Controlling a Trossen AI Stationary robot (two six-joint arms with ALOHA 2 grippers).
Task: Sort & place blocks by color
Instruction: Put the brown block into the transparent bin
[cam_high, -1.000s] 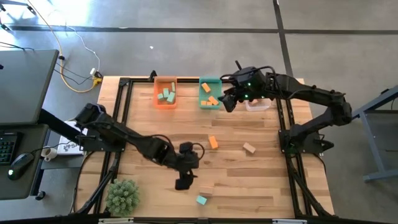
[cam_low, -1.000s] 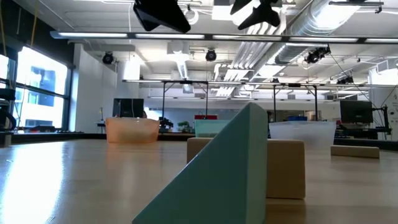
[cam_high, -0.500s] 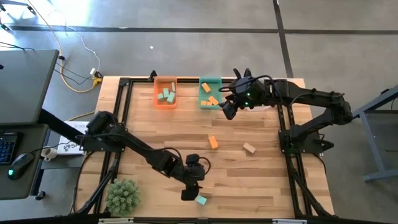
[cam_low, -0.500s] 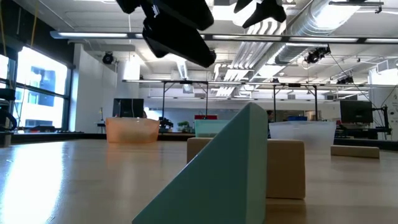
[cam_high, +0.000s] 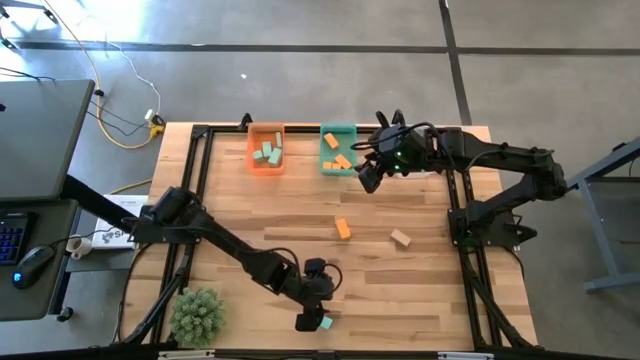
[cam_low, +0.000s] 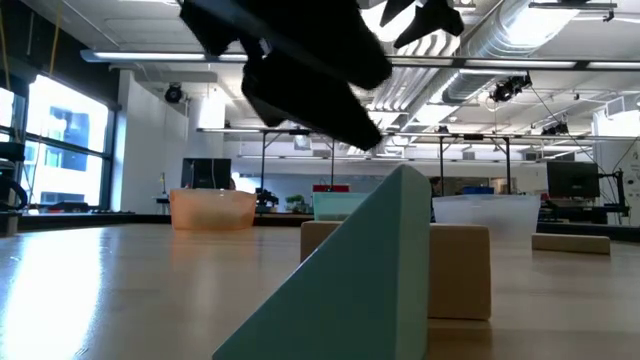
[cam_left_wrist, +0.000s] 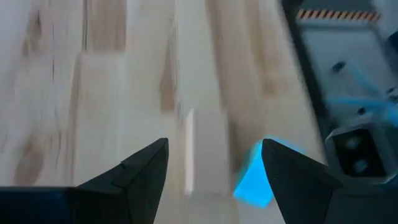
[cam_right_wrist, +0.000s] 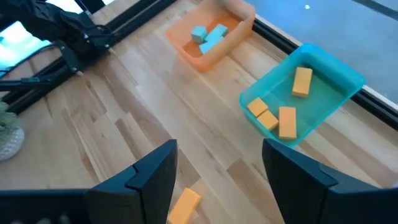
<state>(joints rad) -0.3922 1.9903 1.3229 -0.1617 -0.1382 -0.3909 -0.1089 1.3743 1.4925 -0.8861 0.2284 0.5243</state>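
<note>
A teal block (cam_high: 324, 322) and a light wood block (cam_left_wrist: 205, 149) lie side by side near the table's front edge. In the low view the teal block (cam_low: 350, 280) stands in front of the wood block (cam_low: 460, 270). My left gripper (cam_high: 308, 320) hangs open, slanting down, just above and left of them. In the left wrist view the left gripper (cam_left_wrist: 214, 155) has both blocks showing between its fingers. My right gripper (cam_high: 368, 178) hovers open at the far side, by the teal bin (cam_high: 338, 150). An orange block (cam_high: 343, 228) and a second wood block (cam_high: 401, 238) lie mid-table.
The orange bin (cam_high: 266, 150) holds teal blocks; the teal bin (cam_right_wrist: 305, 93) holds orange blocks. A fuzzy green plant (cam_high: 197, 315) stands at the near left corner. A black frame (cam_high: 200, 180) runs along the table's sides. Bare wood lies between the bins and the loose blocks.
My left gripper has come down and gone toward the table's near edge, ending open beside the teal and wood blocks. My right gripper has shifted a little toward the near edge by the teal bin. No block has moved.
</note>
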